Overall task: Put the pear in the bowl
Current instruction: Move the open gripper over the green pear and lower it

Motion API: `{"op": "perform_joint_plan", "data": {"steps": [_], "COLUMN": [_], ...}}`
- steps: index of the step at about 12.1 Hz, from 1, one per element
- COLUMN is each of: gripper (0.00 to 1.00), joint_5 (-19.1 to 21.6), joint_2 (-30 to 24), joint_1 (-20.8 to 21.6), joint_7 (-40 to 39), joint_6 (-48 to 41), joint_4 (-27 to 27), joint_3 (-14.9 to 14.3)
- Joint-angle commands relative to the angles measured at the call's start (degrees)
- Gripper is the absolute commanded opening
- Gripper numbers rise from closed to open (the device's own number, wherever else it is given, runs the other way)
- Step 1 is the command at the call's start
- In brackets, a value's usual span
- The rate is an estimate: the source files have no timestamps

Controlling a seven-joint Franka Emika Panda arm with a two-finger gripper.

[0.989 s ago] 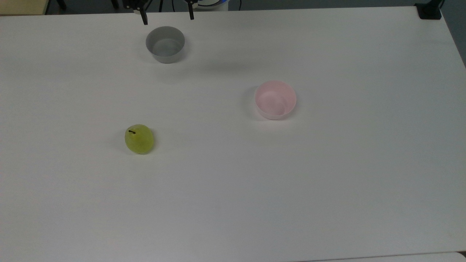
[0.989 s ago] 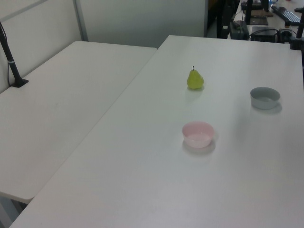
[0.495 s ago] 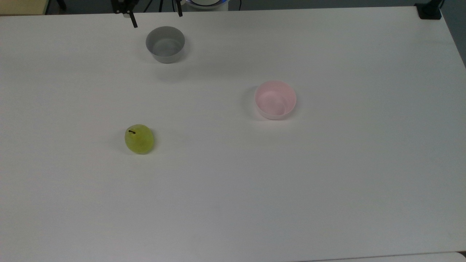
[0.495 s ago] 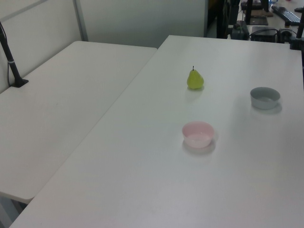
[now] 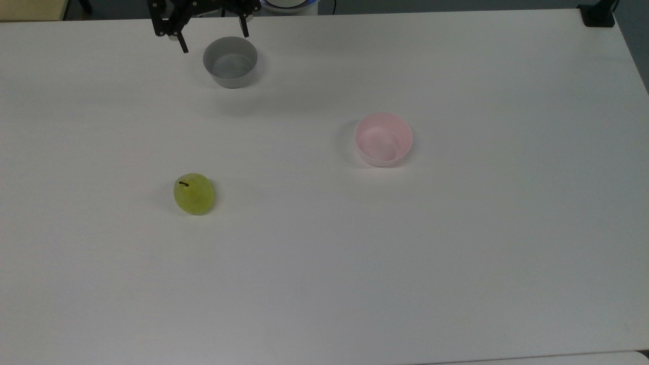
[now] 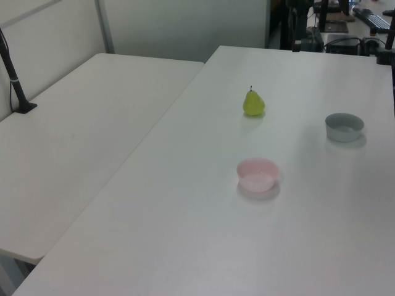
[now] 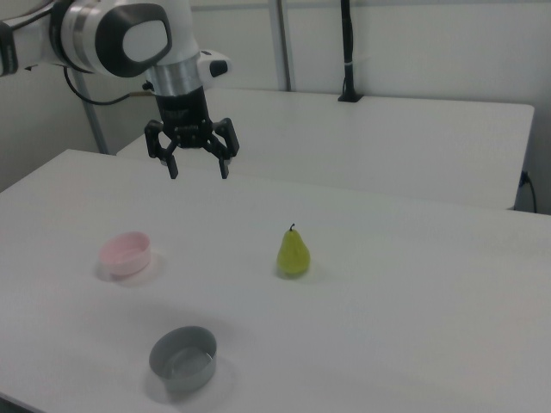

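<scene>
The tool (image 7: 199, 169) is seen raised above the desk (image 7: 413, 292) with its fingers spread wide and nothing held; in the top view its upper part is cut off by the frame edge. The pear (image 5: 193, 193) stands upright on the desk, well apart from the pink bowl (image 5: 383, 139). A grey bowl (image 5: 230, 61) is seen just beside the tool in the top view. Nothing lies between pear and bowl.

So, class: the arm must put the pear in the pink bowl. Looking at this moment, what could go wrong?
1. The pear stands upright and rounded; the open gripper, high above the table, might topple or roll it.
2. The grey bowl resembles the pink bowl in size, so the pear could end up in the wrong one.
</scene>
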Motion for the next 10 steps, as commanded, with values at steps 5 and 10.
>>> {"op": "perform_joint_plan", "data": {"steps": [5,10], "gripper": [1.00,1.00], "joint_5": [0.20,0.29], "joint_2": [1.66,8.84], "joint_1": [-0.38,-0.29], "joint_7": [1.18,6.99], "joint_6": [14.14,27.94], "joint_4": [-7.09,-9.31], "joint_3": [-2.81,-3.34]}}
